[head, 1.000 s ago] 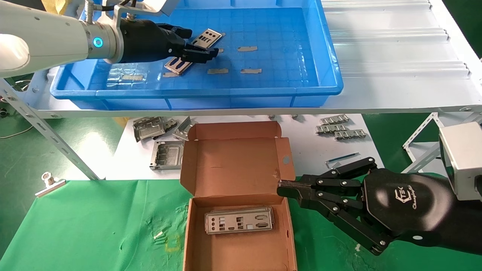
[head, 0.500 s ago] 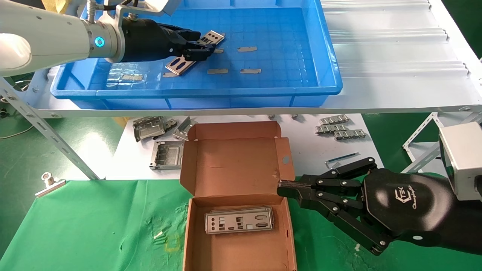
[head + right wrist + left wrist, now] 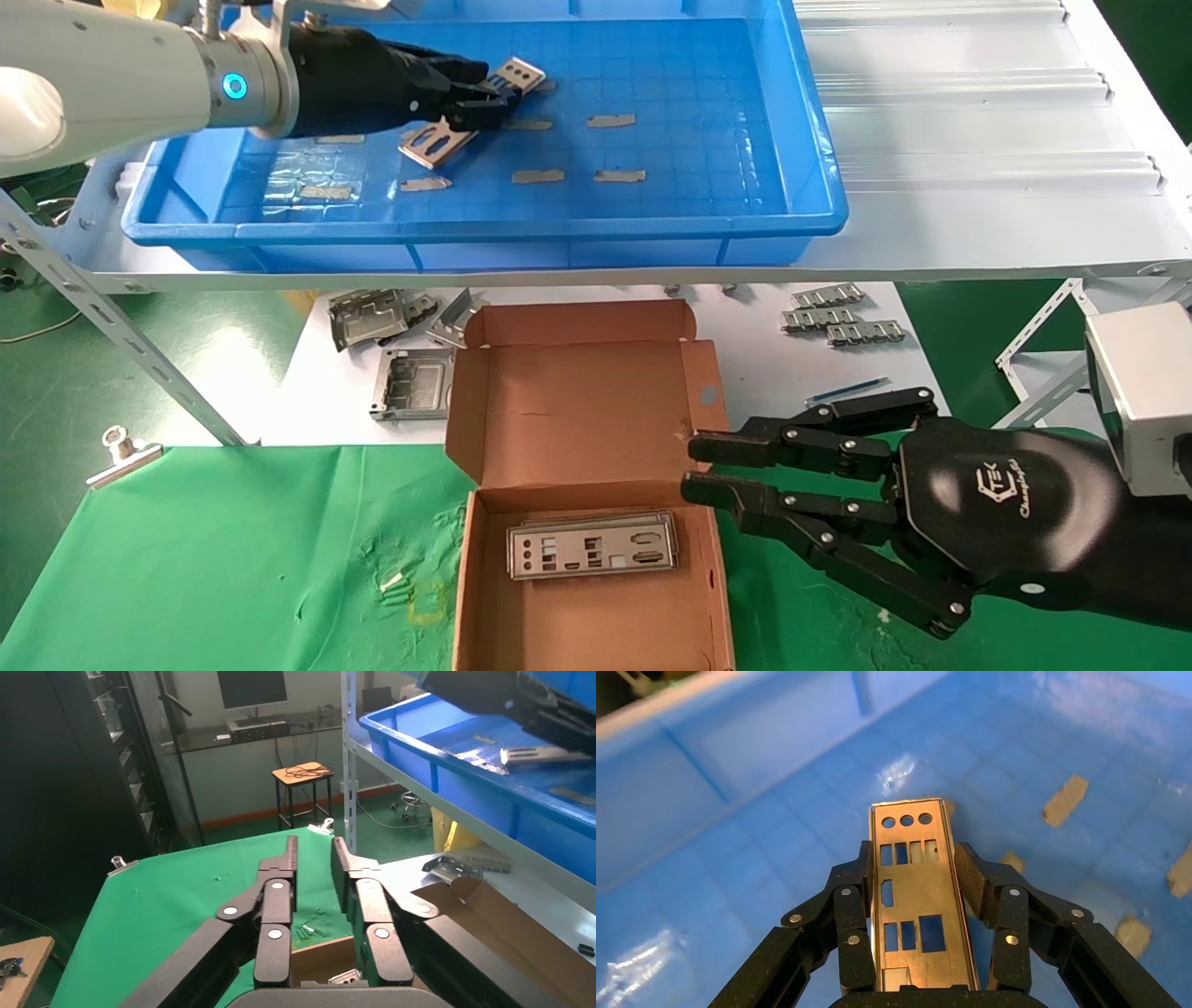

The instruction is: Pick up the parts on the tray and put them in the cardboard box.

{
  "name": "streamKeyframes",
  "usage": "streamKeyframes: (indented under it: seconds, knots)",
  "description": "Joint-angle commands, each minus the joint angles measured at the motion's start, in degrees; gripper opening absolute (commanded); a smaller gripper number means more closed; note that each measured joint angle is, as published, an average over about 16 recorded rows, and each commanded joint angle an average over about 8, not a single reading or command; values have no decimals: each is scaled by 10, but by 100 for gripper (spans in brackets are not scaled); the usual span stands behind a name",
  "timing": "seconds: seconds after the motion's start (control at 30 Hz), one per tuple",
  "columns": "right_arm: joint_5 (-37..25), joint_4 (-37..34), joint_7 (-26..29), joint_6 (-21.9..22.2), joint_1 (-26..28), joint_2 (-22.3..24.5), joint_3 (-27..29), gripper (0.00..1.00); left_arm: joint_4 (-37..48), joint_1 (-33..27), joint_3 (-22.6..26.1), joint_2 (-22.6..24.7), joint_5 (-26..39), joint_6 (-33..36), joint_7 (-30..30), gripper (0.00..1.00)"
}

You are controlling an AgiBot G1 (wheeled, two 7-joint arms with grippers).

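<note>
The left gripper (image 3: 916, 903) is squeezed on a thin silver port plate (image 3: 914, 903), with one black finger (image 3: 850, 913) on each long edge, near the plate's middle. In the head view the left gripper (image 3: 475, 98) holds the port plate (image 3: 438, 140) tilted inside the blue tray (image 3: 819, 196), and the plate looks lifted a little off the tray floor. The plate looks light and stiff, but it is thin and smooth, so it could slip or spin between the fingers. Holding it by the two long edges near the middle looks like the best place, because the ends are full of little holes and the sheet could bend there. Beige tape strips (image 3: 612, 120) lie on the tray floor next to the plate. The cardboard box (image 3: 587, 410) sits open in front of the tray, lower down, and one more plate (image 3: 592, 544) lies flat inside it already. The right gripper (image 3: 689, 466) waits just beside the box, on its right side, with its fingers a little apart and nothing between them. Boxy grey brackets (image 3: 372, 317) lie behind the box to its left, and small ridged strips (image 3: 838, 321) lie behind it to its right.
</note>
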Motion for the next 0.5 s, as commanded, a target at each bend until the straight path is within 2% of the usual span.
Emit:
streamKeyframes:
  seconds: [0.03, 0.3, 0.5]
  knots:
    - [0, 0, 0, 0, 0, 0, 0, 100, 0, -3, -1, -1, -3, 0, 0, 0]
    - [0, 0, 0, 0, 0, 0, 0, 100, -4, -25, -16, -17, -27, 39, 15, 0]
    - [0, 0, 0, 0, 0, 0, 0, 100, -17, -34, -29, -48, -51, 158, 51, 0]
